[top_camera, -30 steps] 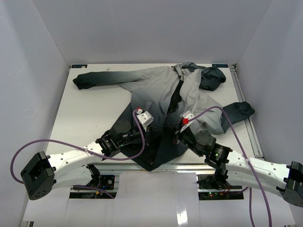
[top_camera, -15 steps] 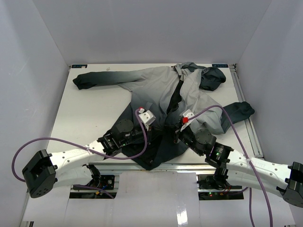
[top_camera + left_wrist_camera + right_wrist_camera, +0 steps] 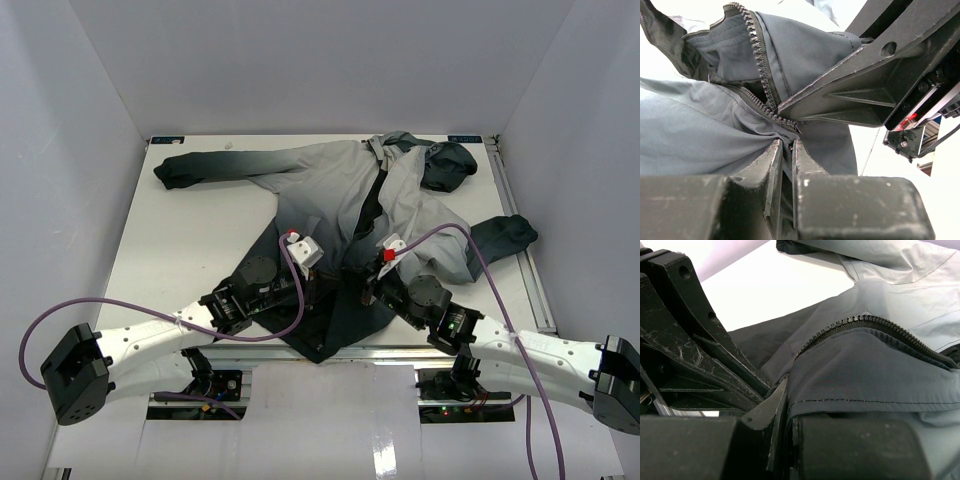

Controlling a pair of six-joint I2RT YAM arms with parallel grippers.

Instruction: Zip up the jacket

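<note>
Grey-to-charcoal jacket (image 3: 330, 180), zipper (image 3: 762, 75) unjoined, left fingers (image 3: 767, 167) and right fingers (image 3: 765, 420) seemingly clamped on it.

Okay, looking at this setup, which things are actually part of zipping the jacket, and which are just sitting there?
Part of the job: jacket; its zipper; left gripper and right gripper, both pinching the jacket by the zipper.

Just there: table; purple cables. No other loose items show.
</note>
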